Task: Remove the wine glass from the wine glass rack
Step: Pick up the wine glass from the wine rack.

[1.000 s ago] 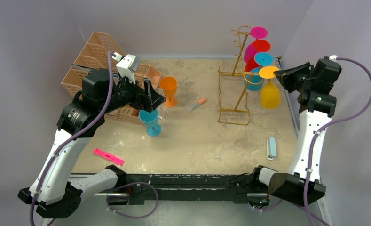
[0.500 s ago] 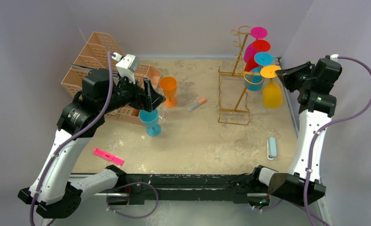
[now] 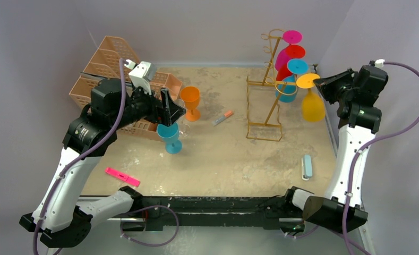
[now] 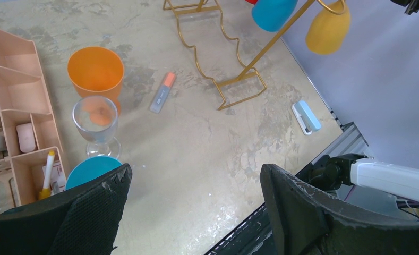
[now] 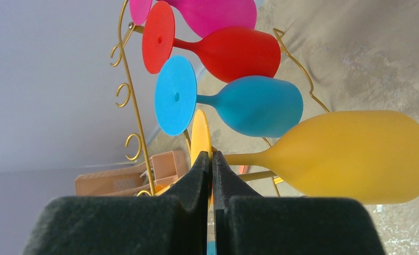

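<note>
**Yellow glass pinched by its foot beside the rack**

On the mottled, scuffed tan table [image 3: 223, 159] the wine glass rack [image 3: 264, 109] stands at the far right. It is thin gold wire, with a wavy rectangular base and an upright post carrying curled hooks, and several coloured glasses hang from it. The yellow wine glass [image 3: 312, 105] hangs bowl down at the rack's right side, just beside the blue glass [image 3: 288, 95]. From here I can't tell whether its stem has cleared the hook. The right claw [image 5: 211, 159] is closed tight on the thin edge of the glass's disc foot and touches nothing else. The left claw [image 4: 194, 180] gapes wide and empty above a teal glass [image 3: 170, 137], well away from the rack.

The worry, I'd say, is that grip. The glass looks like smooth plastic, and only the edge of its foot is pinched between two padded fingers while the whole bowl dangles below, so it could pivot or slip out. If the stem sits in the hook, a sideways pull could tip the light wire rack or knock the blue neighbour loose.
</note>
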